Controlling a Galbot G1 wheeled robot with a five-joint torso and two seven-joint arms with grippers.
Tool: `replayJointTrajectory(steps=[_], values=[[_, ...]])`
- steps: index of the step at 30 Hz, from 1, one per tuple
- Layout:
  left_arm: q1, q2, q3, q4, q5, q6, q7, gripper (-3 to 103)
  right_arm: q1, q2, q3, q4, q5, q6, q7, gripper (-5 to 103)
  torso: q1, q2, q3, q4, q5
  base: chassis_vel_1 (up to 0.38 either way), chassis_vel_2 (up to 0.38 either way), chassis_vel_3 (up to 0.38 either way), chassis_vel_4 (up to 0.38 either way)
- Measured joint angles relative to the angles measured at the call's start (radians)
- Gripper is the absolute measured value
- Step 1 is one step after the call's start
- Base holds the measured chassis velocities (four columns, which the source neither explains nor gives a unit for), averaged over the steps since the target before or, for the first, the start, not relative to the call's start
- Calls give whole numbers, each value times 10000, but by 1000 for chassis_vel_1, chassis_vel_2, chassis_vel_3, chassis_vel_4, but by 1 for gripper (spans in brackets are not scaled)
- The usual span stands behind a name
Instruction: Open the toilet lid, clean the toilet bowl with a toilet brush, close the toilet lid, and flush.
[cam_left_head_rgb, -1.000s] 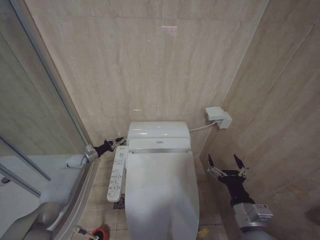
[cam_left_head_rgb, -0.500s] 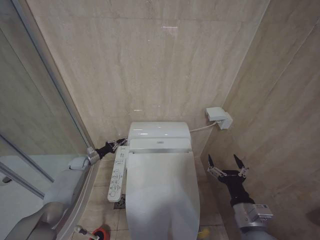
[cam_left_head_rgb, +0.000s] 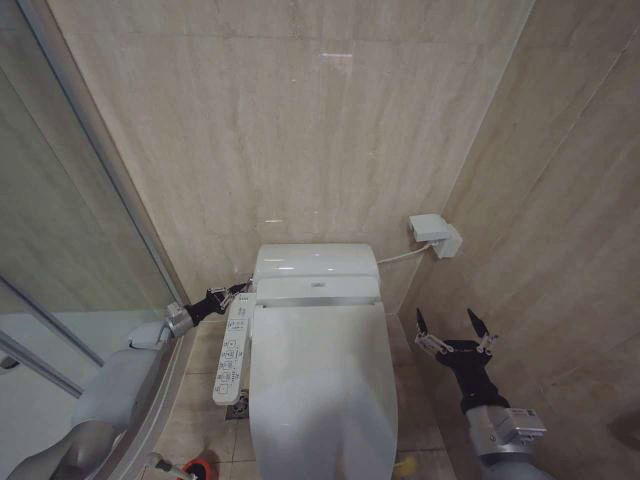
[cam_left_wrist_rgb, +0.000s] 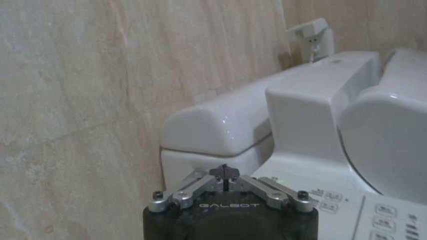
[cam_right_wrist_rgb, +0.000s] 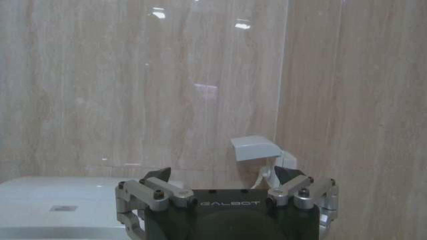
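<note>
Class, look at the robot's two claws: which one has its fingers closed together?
The left claw, beside the toilet's control panel, has its fingers pinched together. The right claw, near the side wall, is spread wide.

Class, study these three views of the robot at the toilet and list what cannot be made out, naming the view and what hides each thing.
- Toilet bowl: head view, hidden beneath the shut toilet lid.
- Toilet brush: head view, cut off by the lower edge; bristle head unseen.
- Control panel button labels: head view, too small to read.
- Left gripper contact with the toilet's side: head and left wrist views, too small or hidden by the gripper's own body.
</note>
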Motion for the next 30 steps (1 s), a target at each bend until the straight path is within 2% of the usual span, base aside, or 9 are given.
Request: replayJointTrajectory(steps=[4,5,7,8,9,13,15,21,30], values=[[9,348,78,-60,-53,99,22,0,-2,6,0,0,-1,3,6,100,3,-4,6,12,9,0,0,0,0],[11,418,85,-65,-68,119,25,0,-2,-10,0,-4,0,-4,-1,100,7,-7,10,35,-21,0,0,0,0],[4,483,86,-94,-90,120,22,0,2,-2,4,0,-3,6,3,100,11,-8,10,24,-22,0,0,0,0],[-38,611,66,-222,-149,116,-4,0,1,0,0,-1,0,2,0,100,7,-7,4,16,1,0,0,0,0],[-48,669,41,-303,-168,111,-39,0,2,0,-1,-2,0,2,-1,100,6,-7,3,24,13,0,0,0,0],[-5,800,-20,-674,-237,108,-209,0,0,0,-1,-2,0,2,0,100,5,-6,2,7,-3,0,0,0,0],[75,896,-22,-925,-321,129,-289,0,0,0,0,-2,0,2,0,100,3,-4,0,7,11,0,0,0,0],[186,923,15,-990,-349,114,-322,0,0,-1,0,-2,0,1,1,100,2,-3,0,12,5,0,0,0,0],[-18,720,285,-432,-347,-142,-286,0,0,0,0,-1,0,0,0,100,2,-2,0,12,5,0,0,0,0]])
